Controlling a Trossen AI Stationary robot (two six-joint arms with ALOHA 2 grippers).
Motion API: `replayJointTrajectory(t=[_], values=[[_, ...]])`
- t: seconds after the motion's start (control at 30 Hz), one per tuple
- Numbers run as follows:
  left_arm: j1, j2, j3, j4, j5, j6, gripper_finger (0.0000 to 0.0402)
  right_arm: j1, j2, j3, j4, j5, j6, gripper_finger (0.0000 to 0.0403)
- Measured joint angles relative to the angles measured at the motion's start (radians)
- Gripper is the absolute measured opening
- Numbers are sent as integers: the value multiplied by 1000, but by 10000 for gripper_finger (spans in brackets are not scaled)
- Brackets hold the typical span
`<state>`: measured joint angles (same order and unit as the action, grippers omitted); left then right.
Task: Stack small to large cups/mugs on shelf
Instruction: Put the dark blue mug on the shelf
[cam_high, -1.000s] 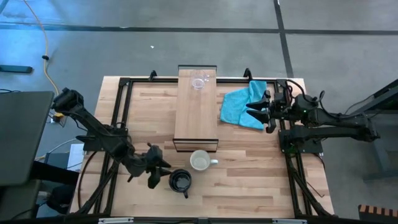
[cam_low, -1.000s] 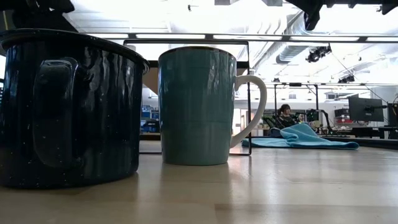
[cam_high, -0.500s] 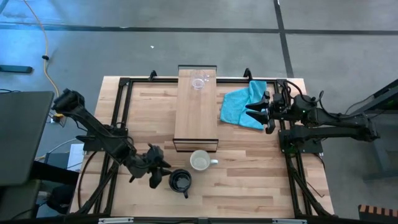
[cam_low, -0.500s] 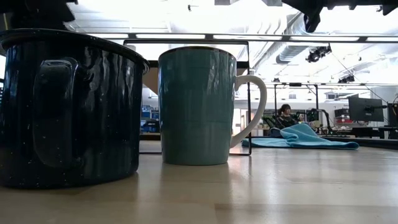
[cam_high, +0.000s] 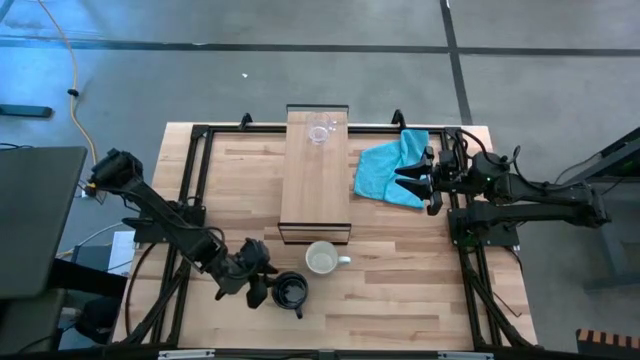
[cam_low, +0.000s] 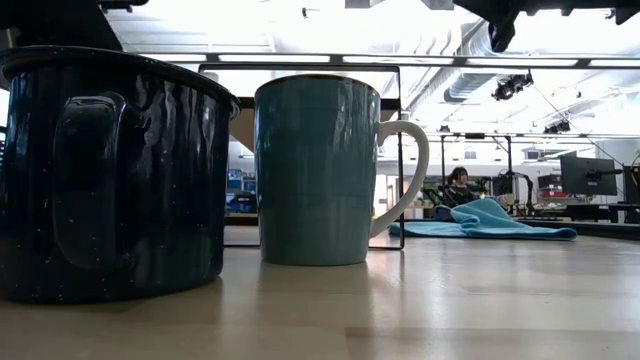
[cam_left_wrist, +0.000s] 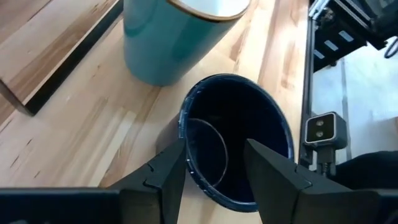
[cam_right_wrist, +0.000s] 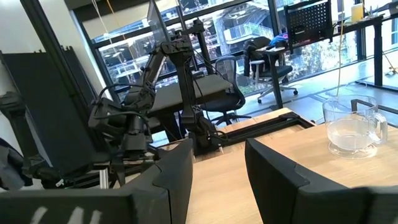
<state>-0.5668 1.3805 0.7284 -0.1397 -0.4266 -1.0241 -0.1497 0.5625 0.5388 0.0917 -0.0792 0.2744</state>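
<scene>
The black mug (cam_high: 290, 291) stands upright on the table near the front edge, its handle (cam_low: 92, 180) toward the near side. The larger mug (cam_high: 322, 260), teal outside with a white inside and handle, stands just behind it. The clear glass cup (cam_high: 320, 132) stands on the far end of the light-wood shelf (cam_high: 315, 195). My left gripper (cam_high: 262, 287) is open at the black mug's left rim; in the left wrist view (cam_left_wrist: 214, 149) one finger is over the mug's inside and one outside its wall. My right gripper (cam_high: 420, 181) is open by the turquoise cloth (cam_high: 388, 168). My left gripper comes slanting down from the table's left at the black mug's rim (cam_left_wrist: 186, 134), with one finger (cam_left_wrist: 267, 168) over the hollow and one finger (cam_left_wrist: 165, 171) outside the wall. I cannot tell whether either finger touches the mug, which stands on the table.
The shelf's near end (cam_high: 314, 232) stands just behind the teal-and-white mug. The turquoise cloth lies crumpled at the far right. The glass cup also shows in the right wrist view (cam_right_wrist: 351, 127). A person (cam_low: 460, 185) sits in the room beyond the table.
My left gripper has lowered a little at the black mug's rim. The mugs, the glass cup and my right arm have stayed where they were.
</scene>
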Motion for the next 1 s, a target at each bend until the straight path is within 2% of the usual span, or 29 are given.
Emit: replayJointTrajectory(t=[0.37, 1.0], values=[[66, 5, 0, -30, 46, -21, 152, 0, 0, 0, -28, -2, 17, 137], [63, 5, 0, -38, 108, -56, 152, 0, 0, 0, -48, -3, 6, 137]])
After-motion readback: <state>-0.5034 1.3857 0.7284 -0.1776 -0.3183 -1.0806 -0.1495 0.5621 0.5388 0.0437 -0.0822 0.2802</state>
